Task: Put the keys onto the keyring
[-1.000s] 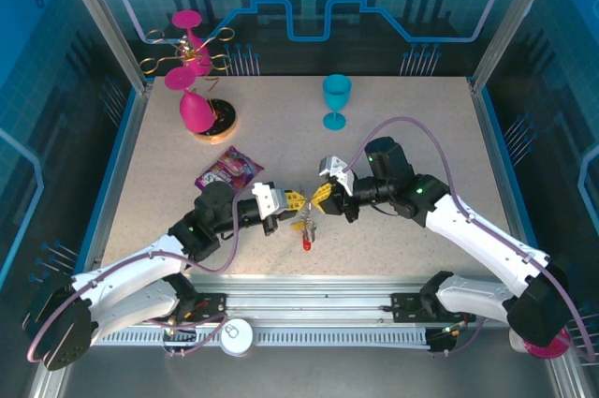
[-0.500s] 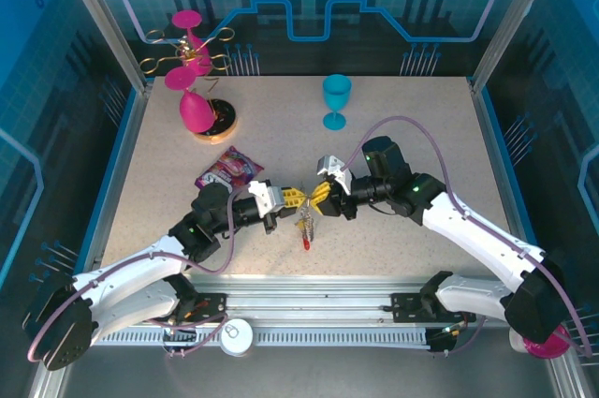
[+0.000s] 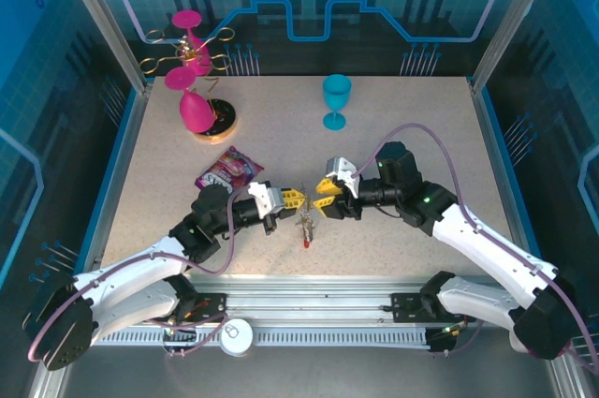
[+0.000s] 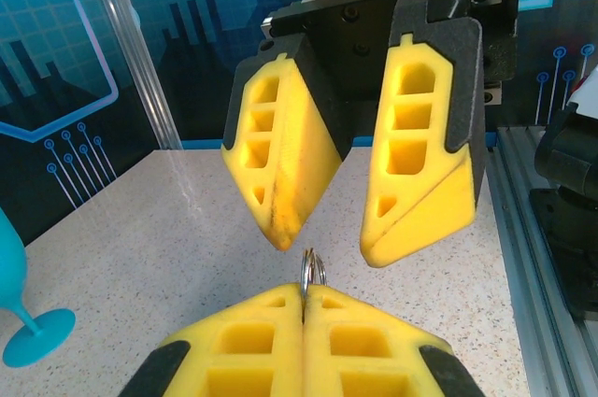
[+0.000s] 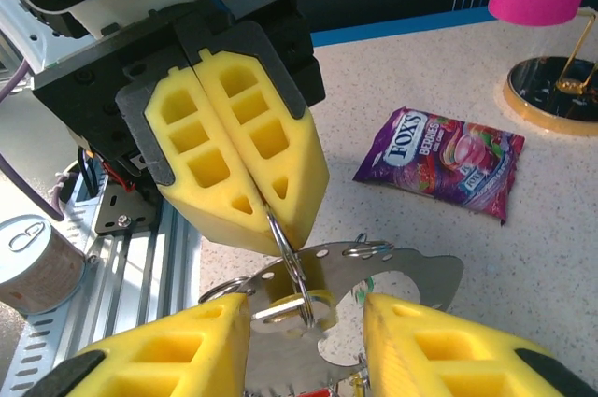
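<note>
Threading step: the left hand [image 4: 305, 302] pinches the keyring [image 4: 313, 269], with the keys [image 5: 392, 274] dangling just below it. The right hand [image 4: 329, 248] faces it, jaws parted. Next it likely must regrip 1 key precisely.

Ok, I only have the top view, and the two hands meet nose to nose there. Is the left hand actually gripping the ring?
Observer: Yes. In the right wrist view, the left hand is shut on the ring, pinching it at the very tip.
Operator: And the right hand?
Observer: Open. In the left wrist view, the right hand straddles the top of the ring with a gap on both sides.
Operator: Is anything else in there?
Observer: A flat silver piece hangs just below the ring, outside the right hand's opening. I can't tell if it is threaded on.
</note>
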